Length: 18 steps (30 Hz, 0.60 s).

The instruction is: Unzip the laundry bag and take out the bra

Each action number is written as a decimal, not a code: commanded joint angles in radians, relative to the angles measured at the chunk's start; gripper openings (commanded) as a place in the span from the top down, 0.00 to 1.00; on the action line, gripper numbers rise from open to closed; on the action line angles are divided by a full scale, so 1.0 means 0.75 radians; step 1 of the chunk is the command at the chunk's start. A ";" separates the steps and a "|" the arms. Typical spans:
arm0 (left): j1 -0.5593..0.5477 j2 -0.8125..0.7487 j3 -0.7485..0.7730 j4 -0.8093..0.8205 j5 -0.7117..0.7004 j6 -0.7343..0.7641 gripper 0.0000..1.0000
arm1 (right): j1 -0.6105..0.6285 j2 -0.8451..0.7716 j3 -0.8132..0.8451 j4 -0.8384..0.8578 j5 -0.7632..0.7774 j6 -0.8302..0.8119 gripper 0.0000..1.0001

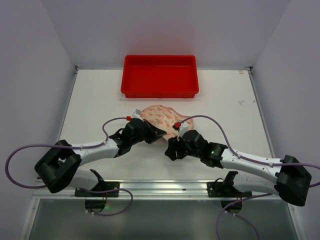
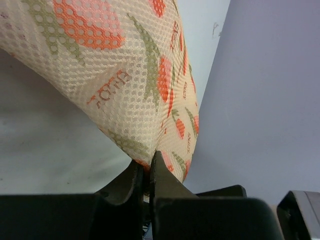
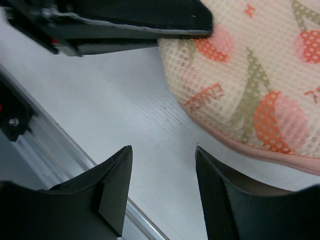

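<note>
The laundry bag [image 1: 159, 117], a cream mesh pouch with red-orange marks and pink trim, lies in the middle of the table. My left gripper [image 1: 160, 133] is shut on the bag's near edge; in the left wrist view [image 2: 146, 167] the mesh [image 2: 125, 75] rises from between the closed jaws. My right gripper [image 1: 172, 146] is open and empty just in front of the bag. In the right wrist view [image 3: 162, 152] it hovers over bare table, with the bag's pink-trimmed edge [image 3: 250, 90] beyond its right finger. The bra is hidden.
A red rectangular tray [image 1: 159, 76] stands behind the bag at the table's far side. The left gripper's black fingers [image 3: 125, 22] cross the top of the right wrist view. A metal rail [image 3: 60, 145] runs along the table's near edge.
</note>
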 commanded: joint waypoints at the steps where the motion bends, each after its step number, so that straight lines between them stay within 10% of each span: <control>1: -0.007 -0.090 0.078 -0.118 -0.055 -0.087 1.00 | 0.014 0.054 0.036 0.079 0.238 -0.023 0.44; 18: -0.007 -0.075 0.133 -0.224 -0.071 -0.134 0.98 | 0.018 0.138 0.056 0.406 0.310 -0.123 0.52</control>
